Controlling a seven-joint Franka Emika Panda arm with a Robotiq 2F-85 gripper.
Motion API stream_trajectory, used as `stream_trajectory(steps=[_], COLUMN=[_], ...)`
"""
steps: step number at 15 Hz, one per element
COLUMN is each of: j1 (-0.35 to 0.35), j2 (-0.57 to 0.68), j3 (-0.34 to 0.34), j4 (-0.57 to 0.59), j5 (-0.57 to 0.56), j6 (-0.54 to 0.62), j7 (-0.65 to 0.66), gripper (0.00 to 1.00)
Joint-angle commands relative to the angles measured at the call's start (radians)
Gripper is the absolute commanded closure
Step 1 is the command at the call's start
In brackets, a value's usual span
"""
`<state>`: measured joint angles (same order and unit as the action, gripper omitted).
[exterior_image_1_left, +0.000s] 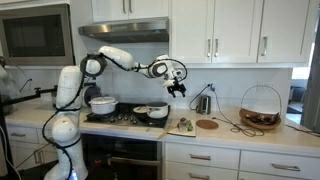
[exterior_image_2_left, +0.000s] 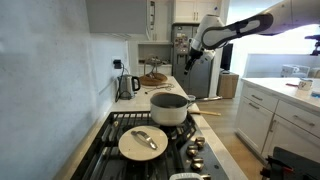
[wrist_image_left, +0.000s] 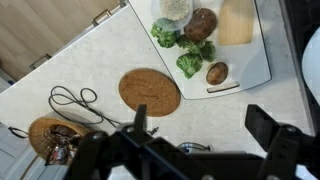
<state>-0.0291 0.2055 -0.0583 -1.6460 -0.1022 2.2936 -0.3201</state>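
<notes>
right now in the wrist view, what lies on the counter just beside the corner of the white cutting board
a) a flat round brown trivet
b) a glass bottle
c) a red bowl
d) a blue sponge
a: a flat round brown trivet lies on the pale counter next to the corner of the white cutting board, and no bowl, sponge or bottle shows there.

Kitchen. White upper cabinets (exterior_image_1_left: 215, 30) along wall, white backsplash (exterior_image_1_left: 230, 78) below. Steel range hood (exterior_image_1_left: 125, 30) over gas range (exterior_image_2_left: 120, 125); microwave (exterior_image_1_left: 35, 35) built in beside hood. Pale speckled countertop (wrist_image_left: 100, 45), white drawers (exterior_image_1_left: 200, 158) under it. Steel refrigerator (exterior_image_2_left: 200, 75) at far end, white island (exterior_image_2_left: 270, 115) opposite, wood floor (exterior_image_2_left: 225, 145). Bright light beyond island.
</notes>
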Motion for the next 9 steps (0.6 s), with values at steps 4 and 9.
stream_trajectory(steps=[4,9], j1=[-0.022,-0.039], j2=[0.211,0.344], j3=[0.026,0.042], j4=[0.308,0.5], j5=[0.004,0.013], j6=[-0.212,-0.367], j7=[-0.043,-0.081], gripper=[0.0,0.0])
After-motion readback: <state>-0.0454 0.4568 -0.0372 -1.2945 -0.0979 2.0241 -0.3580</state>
